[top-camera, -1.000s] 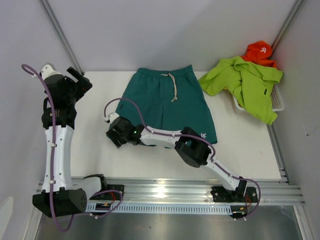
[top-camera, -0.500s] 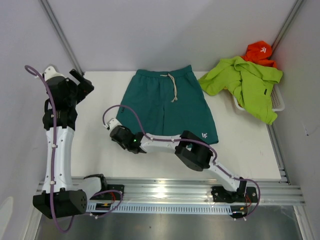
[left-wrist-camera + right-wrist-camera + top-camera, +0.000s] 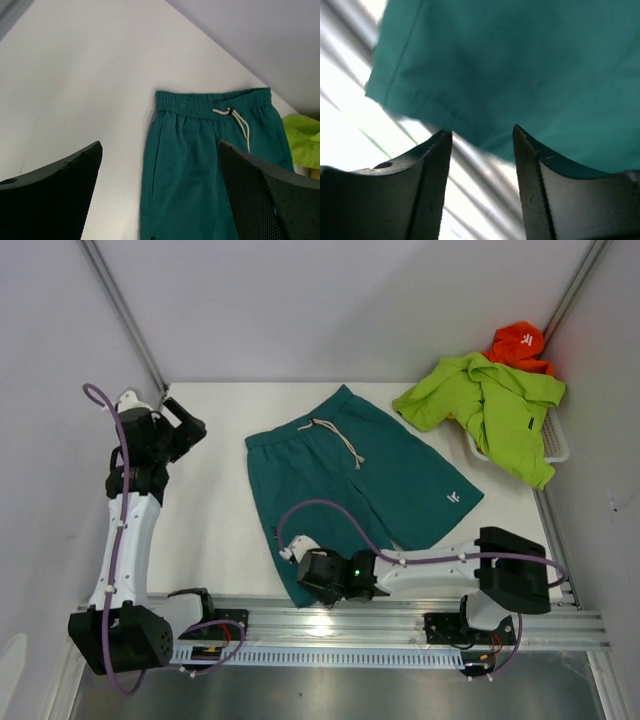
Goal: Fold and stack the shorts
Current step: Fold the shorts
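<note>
Softly creased teal shorts (image 3: 350, 475) lie flat, skewed.

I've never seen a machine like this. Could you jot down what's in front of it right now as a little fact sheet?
Teal shorts: spread flat and skewed on the white table, one leg hem at the near edge
Lime green shorts: crumpled over the white basket, far right
Orange cloth: behind the green pair
Left pincer: open, holding nothing
Right pincer: jaws parted, at the teal hem
</note>
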Motion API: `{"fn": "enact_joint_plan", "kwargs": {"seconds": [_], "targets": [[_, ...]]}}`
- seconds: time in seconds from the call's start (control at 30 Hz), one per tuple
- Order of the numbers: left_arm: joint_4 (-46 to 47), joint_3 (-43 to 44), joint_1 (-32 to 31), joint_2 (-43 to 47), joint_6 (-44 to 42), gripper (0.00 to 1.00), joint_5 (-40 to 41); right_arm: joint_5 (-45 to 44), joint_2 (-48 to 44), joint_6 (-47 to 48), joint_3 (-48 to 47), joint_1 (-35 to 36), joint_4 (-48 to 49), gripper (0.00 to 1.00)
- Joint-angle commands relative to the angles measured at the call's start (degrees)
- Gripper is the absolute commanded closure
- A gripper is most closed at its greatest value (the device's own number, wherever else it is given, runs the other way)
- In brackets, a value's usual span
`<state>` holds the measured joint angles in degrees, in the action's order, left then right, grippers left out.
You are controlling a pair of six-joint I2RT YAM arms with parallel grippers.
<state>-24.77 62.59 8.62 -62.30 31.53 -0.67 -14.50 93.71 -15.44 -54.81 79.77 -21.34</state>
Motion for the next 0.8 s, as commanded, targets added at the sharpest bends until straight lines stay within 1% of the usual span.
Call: {"fn": "enact_joint_plan", "kwargs": {"seconds": [0.0, 0.13, 0.2, 0.27, 0.33, 0.37, 0.5, 0.6, 0.77], "targets": [[4.65, -2.20, -2.81, -1.58, 1.78, 0.01, -1.80, 1.32, -6.25, -6.88, 0.84, 3.90, -0.98, 0.44], [5.17, -2.82, -4.49, -4.14, 2.57, 0.01, -2.58, -2.37, -7.32, -8.99, -2.75, 9.78, -4.14, 0.40], [6.14, -3.87, -4.49, -4.75, 3.01, 0.01, -3.02, -3.69, -5.92, -9.34, -5.30, 11.28, -5.55, 0.37], [6.93, -4.67, -4.49, -5.54, 3.19, 0.01, -3.03, -3.08, -3.29, -9.69, -7.58, 12.16, -4.86, 0.34], [7.46, -4.15, -4.49, -7.03, 3.19, 0.01, -2.76, -4.21, -0.82, -10.22, -9.26, 12.34, -4.41, 0.29], [7.29, -3.79, -4.49, -7.65, 3.19, 0.01, -2.50, -5.44, 2.06, -11.09, -10.31, 12.17, -5.02, 0.29], [6.58, -1.25, -4.49, -10.20, 3.19, 0.01, -2.23, -13.07, 8.83, -13.29, -17.07, 12.17, -5.99, 0.28], [6.49, 0.34, -4.40, -11.44, 3.19, 0.01, -2.32, -18.17, 12.71, -16.09, -19.63, 11.64, -8.27, 0.28], [6.58, 0.70, -4.49, -12.05, 3.19, 0.01, -2.50, -19.77, 15.27, -17.95, -20.87, 10.23, -9.68, 0.27]]}}
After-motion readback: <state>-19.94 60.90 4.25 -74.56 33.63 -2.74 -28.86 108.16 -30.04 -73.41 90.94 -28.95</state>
